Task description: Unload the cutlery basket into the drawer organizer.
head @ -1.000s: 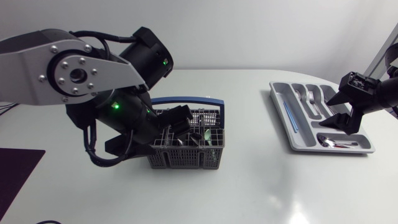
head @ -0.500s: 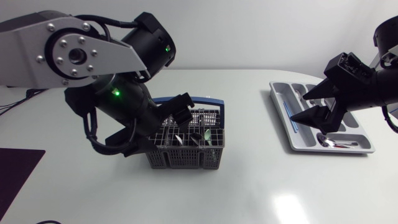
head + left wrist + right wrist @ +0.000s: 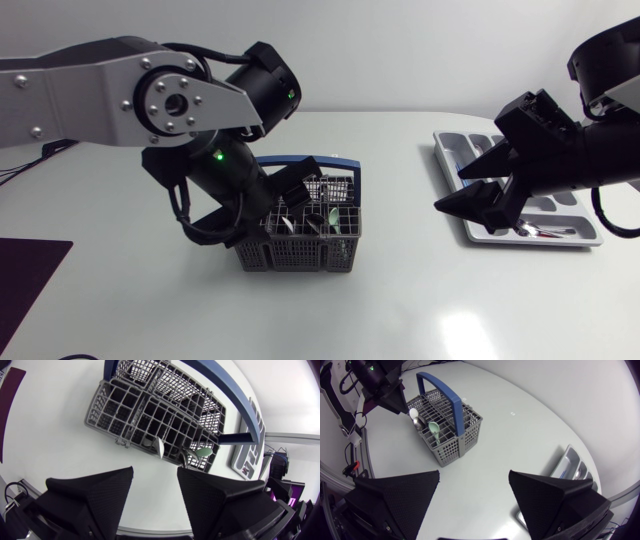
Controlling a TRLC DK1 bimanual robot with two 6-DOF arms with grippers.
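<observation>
The grey cutlery basket (image 3: 300,238) with a blue handle (image 3: 300,160) stands at the table's middle-left. A white spoon (image 3: 159,447) and a green spoon (image 3: 202,452) stick up in its cells. My left gripper (image 3: 292,196) hangs just above the basket's top, open, with nothing between its fingers (image 3: 95,495). The grey drawer organizer (image 3: 590,238) lies at the right, with forks (image 3: 500,155) and a spoon (image 3: 540,230) in its compartments. My right gripper (image 3: 450,192) is open and empty, above the organizer's left edge, pointing toward the basket (image 3: 445,430).
A blue-handled utensil (image 3: 467,185) lies in the organizer's left slot. A dark mat (image 3: 25,275) sits at the table's left edge. Bare white table lies between basket and organizer and along the front.
My right arm has swung left, toward the table's middle. My left arm has shifted a little to the right above the basket.
</observation>
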